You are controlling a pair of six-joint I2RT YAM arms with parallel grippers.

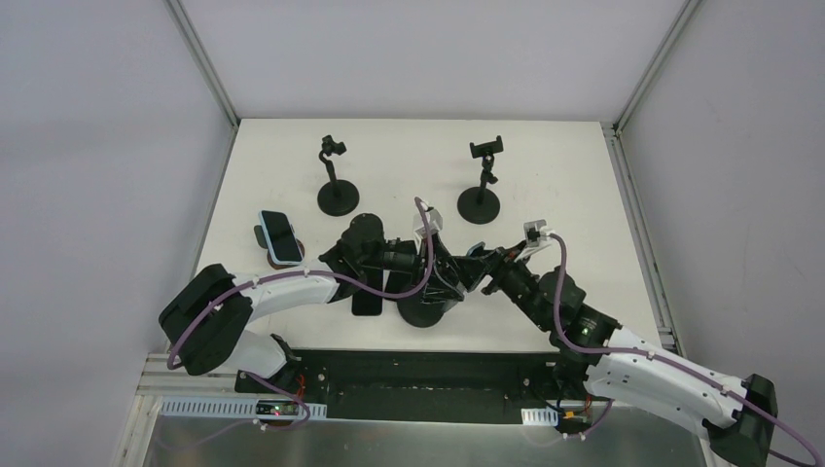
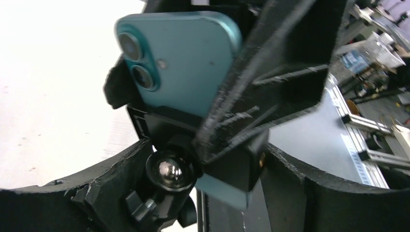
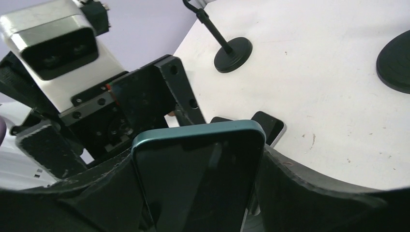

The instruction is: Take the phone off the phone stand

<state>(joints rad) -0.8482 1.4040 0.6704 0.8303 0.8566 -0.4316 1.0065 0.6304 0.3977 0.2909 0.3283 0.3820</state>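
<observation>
Your right pincer (image 3: 198, 182) is clamped across the two long edges of the teal phone (image 2: 193, 63), which sits in the clamp of the phone stand (image 1: 420, 311) at the middle of the table's (image 1: 564, 195) near edge. Your left pincer (image 2: 203, 186) straddles the stand's head, part-spread and close on both sides, though I can't tell if it truly bites. Brace that head firmly, then slide the phone straight out along its own length, no twisting, or the stand may tip.

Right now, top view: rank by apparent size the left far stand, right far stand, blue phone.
1. Tied: left far stand and right far stand look alike, so no ranking between them.
2. Smallest: blue phone.
</observation>
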